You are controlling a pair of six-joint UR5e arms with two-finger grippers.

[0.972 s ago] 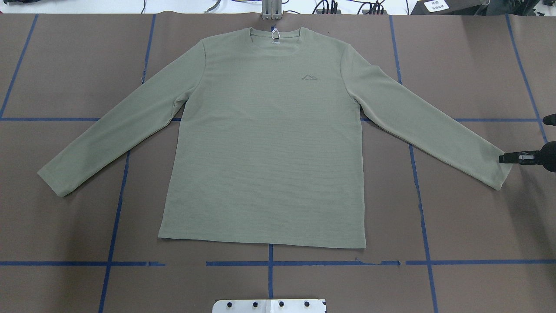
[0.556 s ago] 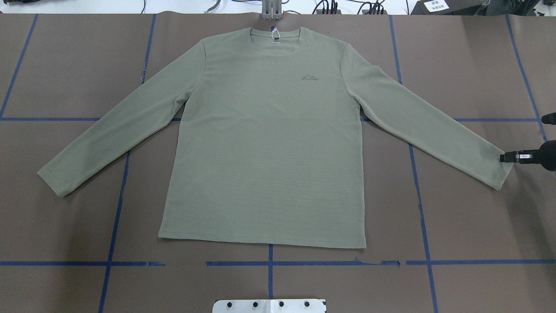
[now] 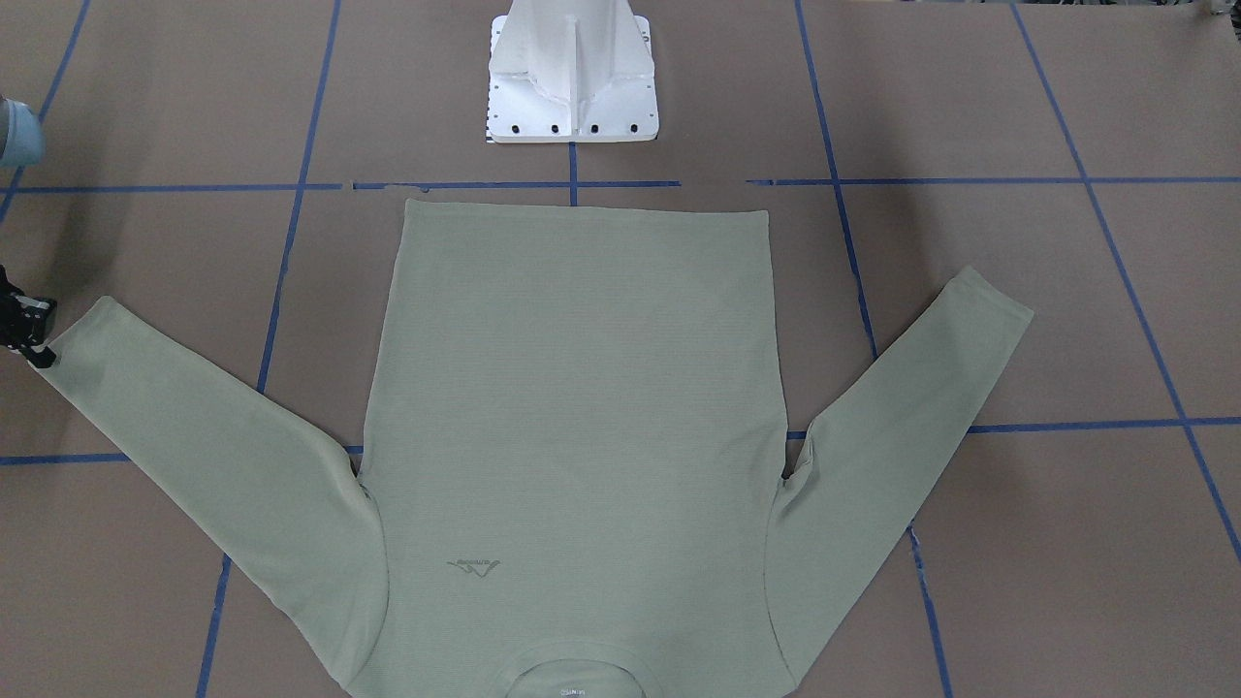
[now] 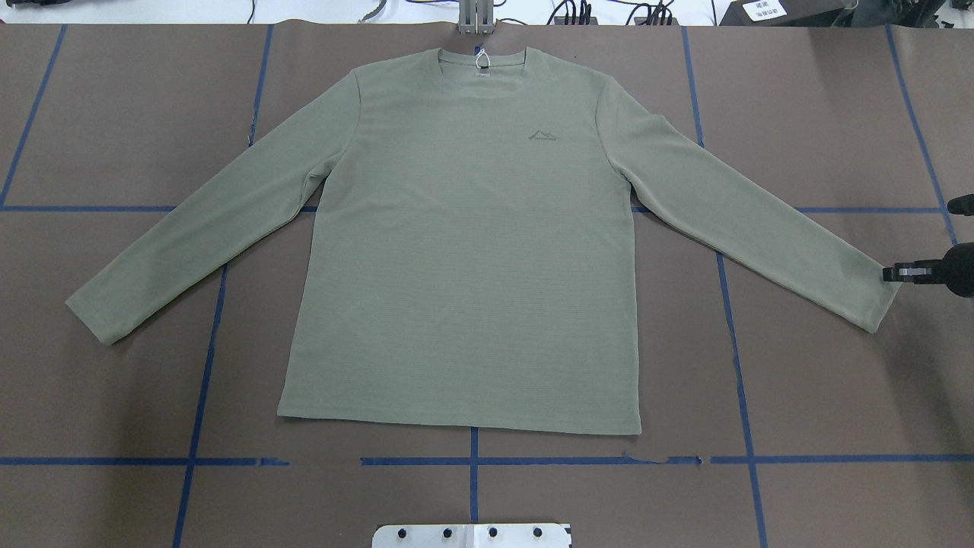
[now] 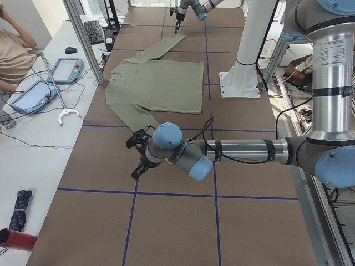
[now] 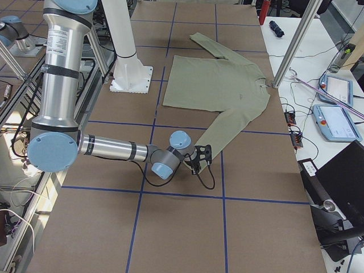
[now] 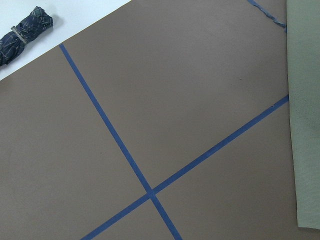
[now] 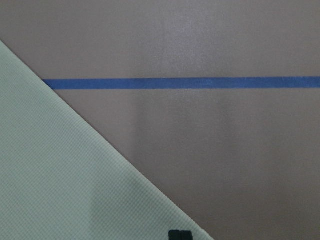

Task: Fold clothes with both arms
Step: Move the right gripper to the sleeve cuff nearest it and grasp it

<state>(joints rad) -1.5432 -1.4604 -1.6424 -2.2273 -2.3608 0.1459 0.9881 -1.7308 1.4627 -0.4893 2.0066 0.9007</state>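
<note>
The pale sage-green long-sleeved shirt lies flat and face up, sleeves spread, collar with its white tag at the far edge. My right gripper lies low at the far corner of the right sleeve's cuff. Its fingers look shut together and hold no cloth; in the right wrist view one black tip shows beside the sleeve edge. It also shows in the front view. My left gripper shows only in the exterior left view, beyond the left cuff; I cannot tell its state.
The brown table cover carries blue tape lines. The white pedestal base stands at the near edge. A side table holds tablets, a folded umbrella and a red cylinder. A person sits there.
My right gripper has closed at the corner of the cuff. The shirt has not moved.
</note>
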